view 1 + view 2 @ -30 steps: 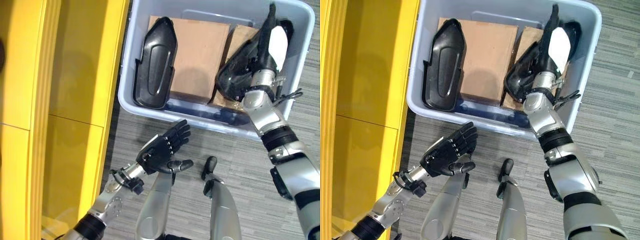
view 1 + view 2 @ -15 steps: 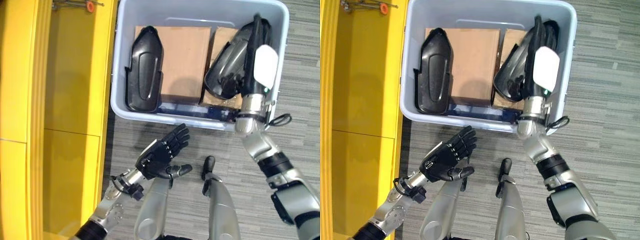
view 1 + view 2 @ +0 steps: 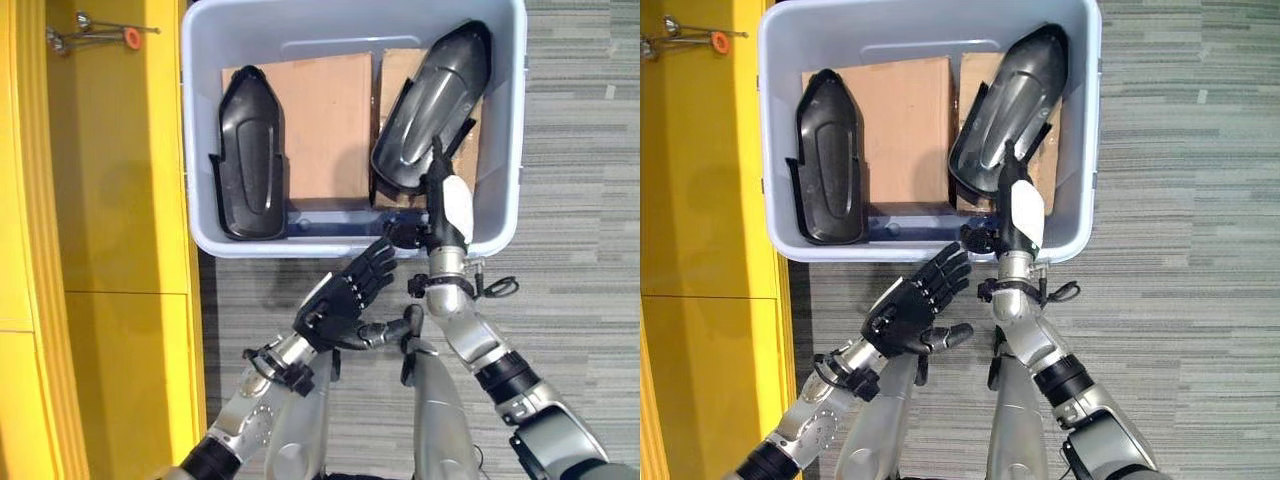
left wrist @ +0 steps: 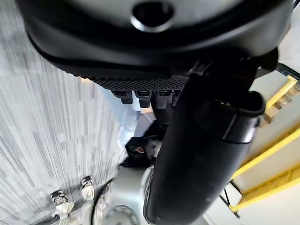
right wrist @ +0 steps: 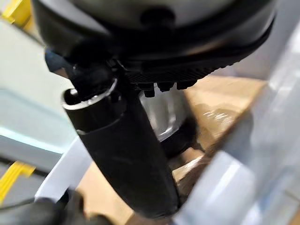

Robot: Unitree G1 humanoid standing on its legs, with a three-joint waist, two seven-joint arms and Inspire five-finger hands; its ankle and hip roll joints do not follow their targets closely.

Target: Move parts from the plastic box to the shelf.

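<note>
On grey carpet (image 3: 580, 150) — plastic box (image 3: 205, 120) beside yellow shelf (image 3: 110, 200)

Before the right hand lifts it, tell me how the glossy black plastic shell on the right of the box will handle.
The glossy black moulded shell probably stays rigid, since it looks like a hard moulded piece. Its shiny curved back may slip under the right hand. It looks hollow, so likely light, but it leans on cardboard and might tip.
</note>
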